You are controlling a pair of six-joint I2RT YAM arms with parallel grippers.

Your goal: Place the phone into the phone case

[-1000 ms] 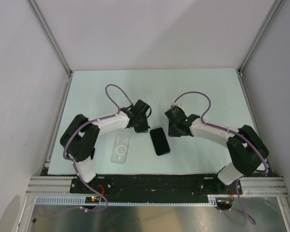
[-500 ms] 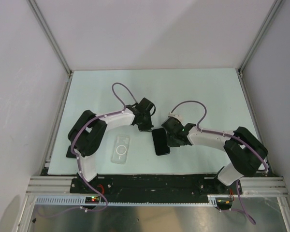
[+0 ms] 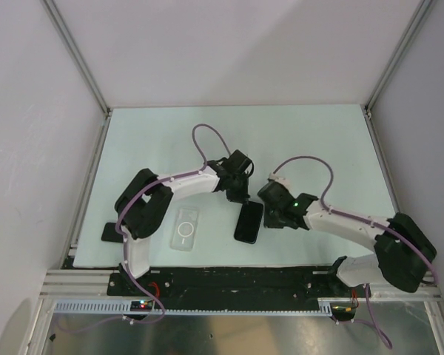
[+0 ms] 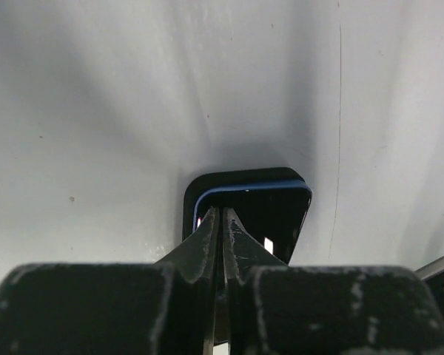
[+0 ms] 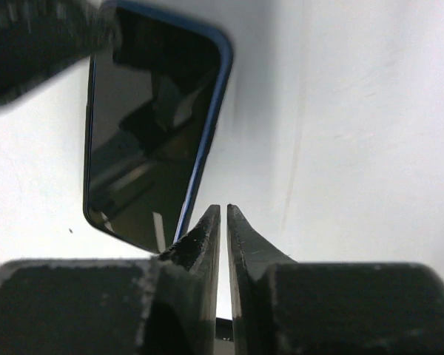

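Observation:
The phone (image 3: 248, 222) lies screen up on the pale table, slightly tilted, to the right of the phone case. The clear phone case (image 3: 185, 228) lies flat, its white ring showing. My left gripper (image 3: 241, 197) is shut and empty, its tips over the phone's far end; in the left wrist view the tips (image 4: 222, 211) are over the phone's dark screen (image 4: 270, 214). My right gripper (image 3: 268, 216) is shut and empty, beside the phone's right edge; in the right wrist view its tips (image 5: 223, 208) stand just right of the phone's blue-edged side (image 5: 152, 140).
A small flat black object (image 3: 111, 231) lies at the table's left edge behind the left arm. Grey walls enclose the table on three sides. The metal rail (image 3: 244, 281) runs along the near edge.
Both grippers moved in on the phone: the left swung right to its far end, the right came down along its right side. The phone slid nearer and turned slightly.

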